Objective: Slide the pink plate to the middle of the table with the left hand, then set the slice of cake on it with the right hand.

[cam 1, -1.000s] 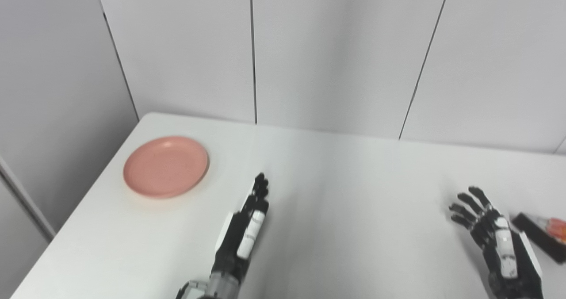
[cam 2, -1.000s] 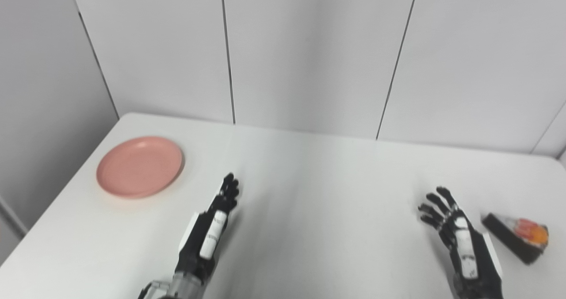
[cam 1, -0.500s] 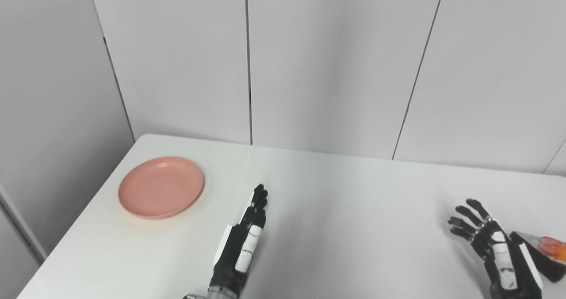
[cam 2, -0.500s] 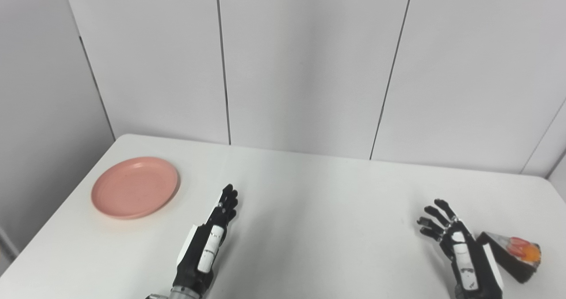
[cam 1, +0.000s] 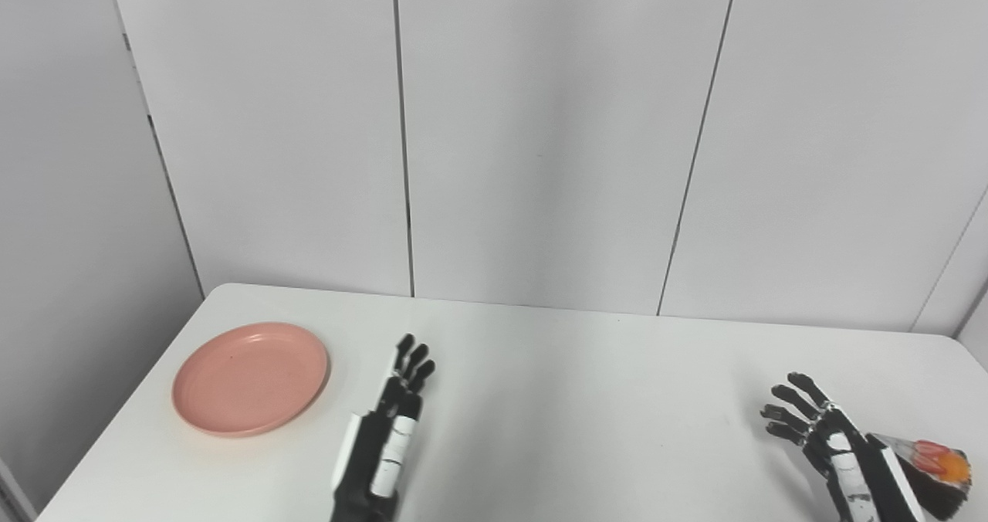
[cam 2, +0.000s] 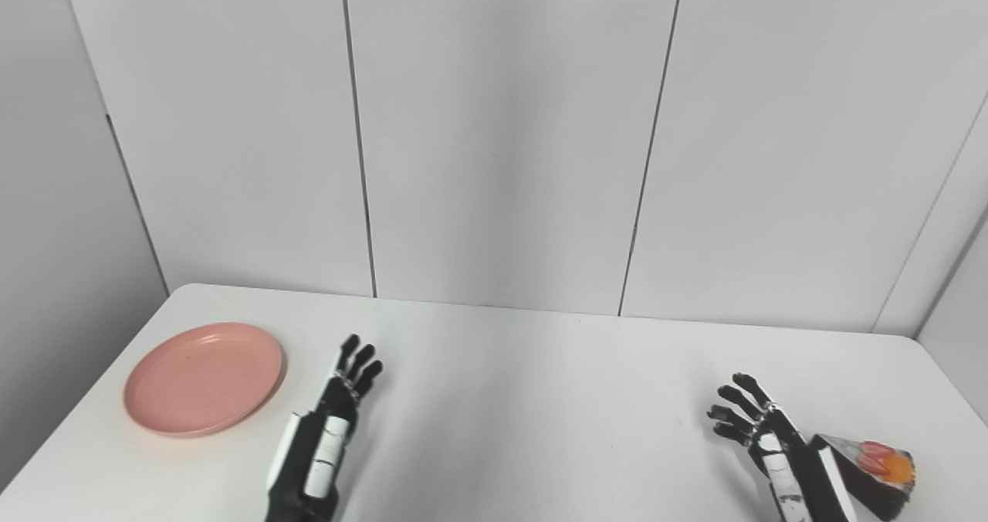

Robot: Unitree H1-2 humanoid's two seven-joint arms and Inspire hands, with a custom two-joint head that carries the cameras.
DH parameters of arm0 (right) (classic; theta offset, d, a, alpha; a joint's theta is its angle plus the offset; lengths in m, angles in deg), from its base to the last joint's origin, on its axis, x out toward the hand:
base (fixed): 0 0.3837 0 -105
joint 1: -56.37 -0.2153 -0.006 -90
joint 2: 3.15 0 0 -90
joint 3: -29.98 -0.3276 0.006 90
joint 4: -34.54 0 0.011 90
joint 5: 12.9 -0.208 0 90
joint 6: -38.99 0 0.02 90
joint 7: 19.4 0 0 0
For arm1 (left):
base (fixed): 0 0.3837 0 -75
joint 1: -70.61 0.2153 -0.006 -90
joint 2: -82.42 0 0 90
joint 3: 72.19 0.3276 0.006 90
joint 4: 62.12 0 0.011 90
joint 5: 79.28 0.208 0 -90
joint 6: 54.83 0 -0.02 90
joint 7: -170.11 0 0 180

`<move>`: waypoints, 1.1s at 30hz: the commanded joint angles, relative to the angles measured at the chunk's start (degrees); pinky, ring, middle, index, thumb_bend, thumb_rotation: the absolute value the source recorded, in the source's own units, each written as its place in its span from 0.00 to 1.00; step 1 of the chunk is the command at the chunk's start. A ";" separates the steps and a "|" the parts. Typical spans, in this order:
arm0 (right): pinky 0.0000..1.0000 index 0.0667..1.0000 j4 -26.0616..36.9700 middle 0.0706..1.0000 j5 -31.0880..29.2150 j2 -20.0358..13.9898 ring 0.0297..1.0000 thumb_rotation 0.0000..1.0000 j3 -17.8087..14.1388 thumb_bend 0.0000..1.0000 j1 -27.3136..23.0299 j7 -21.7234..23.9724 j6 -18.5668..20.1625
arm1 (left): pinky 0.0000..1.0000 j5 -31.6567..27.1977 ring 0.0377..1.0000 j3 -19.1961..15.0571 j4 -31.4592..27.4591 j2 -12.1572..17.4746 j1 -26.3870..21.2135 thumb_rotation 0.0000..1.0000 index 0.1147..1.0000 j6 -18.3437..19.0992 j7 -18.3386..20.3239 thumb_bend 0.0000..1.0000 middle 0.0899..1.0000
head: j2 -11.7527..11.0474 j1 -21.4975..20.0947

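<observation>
While lying empty near the bench's (cam 1: pixel 587 398) far-left corner, pink plate (cam 1: pixel 251 377): looks light, rigid and smooth, likely to glide easily; best pushed at the left rim. Left hand (cam 1: pixel 386 437) just right of it, fingers (cam 1: pixel 413 360) straight, holding nothing. Right hand (cam 1: pixel 837 449) spread, empty. Slice of cake (cam 2: pixel 868 464) by the right edge: probably soft, crushable; best pinched low at the sides.

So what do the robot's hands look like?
Both look alike. The left robot hand and right robot hand have thin black fingers and a black back with a white panel down the middle. A white strip runs along the side near each wrist. No cables show.
</observation>
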 commanded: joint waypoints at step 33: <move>0.77 0.87 -3.07 0.83 -0.44 4.11 0.77 0.92 0.92 0.95 8.53 -0.41 1.95 | 0.85 -7.86 0.84 -17.36 27.77 25.88 -26.34 0.94 0.78 -2.04 -2.01 0.85 0.80 | 2.48 0.06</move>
